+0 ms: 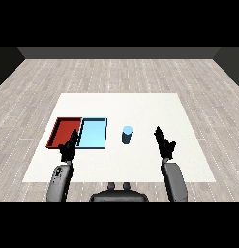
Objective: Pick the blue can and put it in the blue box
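A blue can stands upright on the white table, just right of the light blue tray. My right hand hovers to the can's right, apart from it, with fingers straight and open. At the left, my left hand is open over the near edge of the red tray, holding nothing.
The red tray and the light blue tray lie side by side at the table's left. Wooden floor surrounds the table on all sides.
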Controlling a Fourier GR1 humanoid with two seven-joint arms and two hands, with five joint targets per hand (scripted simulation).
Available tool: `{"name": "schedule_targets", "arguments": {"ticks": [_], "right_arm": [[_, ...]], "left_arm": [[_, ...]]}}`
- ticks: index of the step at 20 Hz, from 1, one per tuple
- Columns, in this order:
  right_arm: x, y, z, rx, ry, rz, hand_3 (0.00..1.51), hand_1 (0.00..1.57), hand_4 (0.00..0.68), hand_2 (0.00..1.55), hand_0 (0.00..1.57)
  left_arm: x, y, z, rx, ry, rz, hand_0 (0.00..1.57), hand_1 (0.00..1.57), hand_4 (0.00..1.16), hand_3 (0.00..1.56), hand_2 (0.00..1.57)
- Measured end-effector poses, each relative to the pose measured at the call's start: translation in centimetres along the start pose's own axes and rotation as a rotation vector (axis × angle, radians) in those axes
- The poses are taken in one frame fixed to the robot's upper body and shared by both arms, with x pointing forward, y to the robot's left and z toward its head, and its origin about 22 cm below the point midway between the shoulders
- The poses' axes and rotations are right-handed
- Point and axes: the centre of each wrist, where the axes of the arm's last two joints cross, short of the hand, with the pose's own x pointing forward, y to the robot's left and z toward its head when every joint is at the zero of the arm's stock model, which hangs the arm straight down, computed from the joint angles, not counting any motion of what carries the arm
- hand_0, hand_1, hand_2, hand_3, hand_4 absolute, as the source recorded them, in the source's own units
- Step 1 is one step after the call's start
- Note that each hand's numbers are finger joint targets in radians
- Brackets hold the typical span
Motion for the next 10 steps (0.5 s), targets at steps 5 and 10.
{"name": "schedule_targets", "arguments": {"ticks": [5, 10], "right_arm": [[0.8, 0.8, -2.3, -0.004, -0.026, 0.018, 0.00, 0.00, 0.000, 0.00, 0.00], [2.9, 2.0, -4.2, 0.064, -0.187, -0.082, 0.00, 0.00, 0.000, 0.00, 0.00]], "left_arm": [[1.0, 0.0, -0.5, -0.018, -0.033, 0.004, 0.00, 0.00, 0.00, 0.00, 0.00], [3.3, -0.3, -1.0, -0.057, -0.307, 0.080, 0.00, 0.00, 0.00, 0.00, 0.00]]}}
